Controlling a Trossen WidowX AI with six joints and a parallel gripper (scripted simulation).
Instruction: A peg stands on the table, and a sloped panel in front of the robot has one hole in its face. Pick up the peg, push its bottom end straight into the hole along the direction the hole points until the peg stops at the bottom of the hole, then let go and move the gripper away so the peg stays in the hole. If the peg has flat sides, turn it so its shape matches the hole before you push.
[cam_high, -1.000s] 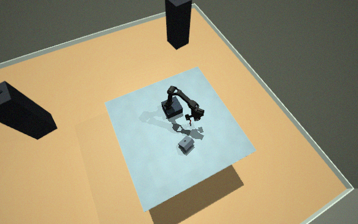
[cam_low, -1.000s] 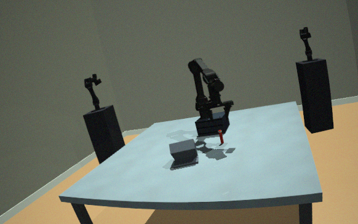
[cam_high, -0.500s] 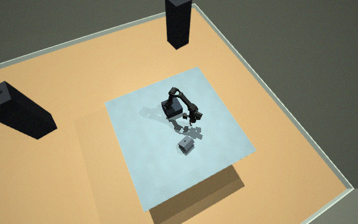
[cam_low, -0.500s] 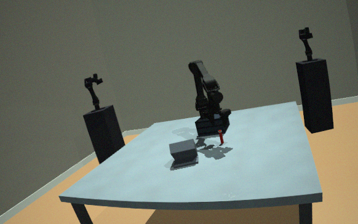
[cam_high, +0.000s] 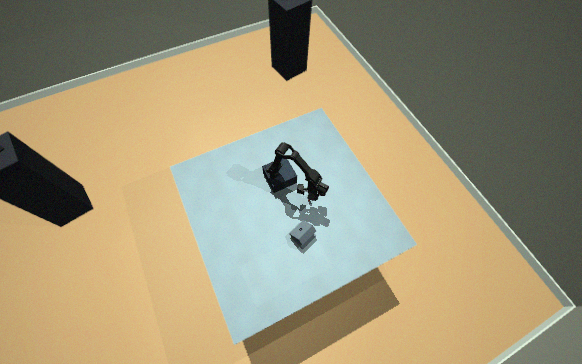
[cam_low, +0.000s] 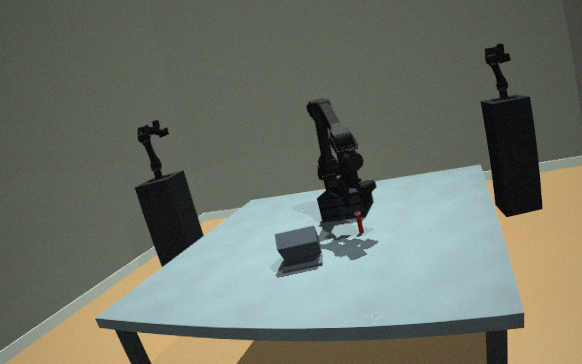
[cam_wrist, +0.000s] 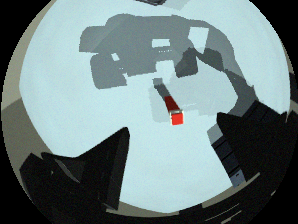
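A slim red peg (cam_high: 310, 202) (cam_low: 359, 223) (cam_wrist: 176, 119) stands upright on the table; its end looks square in the wrist view, with a pale rim. My gripper (cam_high: 306, 193) (cam_low: 357, 194) (cam_wrist: 175, 124) is open and empty. It is above the peg, whose top shows between the two spread fingers in the wrist view, touching neither. The grey block with the sloped panel (cam_high: 307, 233) (cam_low: 298, 245) stands apart from the peg. Its small dark hole (cam_high: 300, 229) shows in the top view; the hole's shape is too small to tell. The exterior view does not show the hole.
The pale blue table (cam_high: 260, 280) (cam_low: 425, 280) carries my arm's dark base box (cam_high: 281, 176) (cam_low: 345, 205) behind the peg. The arm's shadow falls around the peg. Two dark pedestals (cam_high: 290, 45) (cam_low: 512, 155) stand off the table, bearing other arms in the exterior view.
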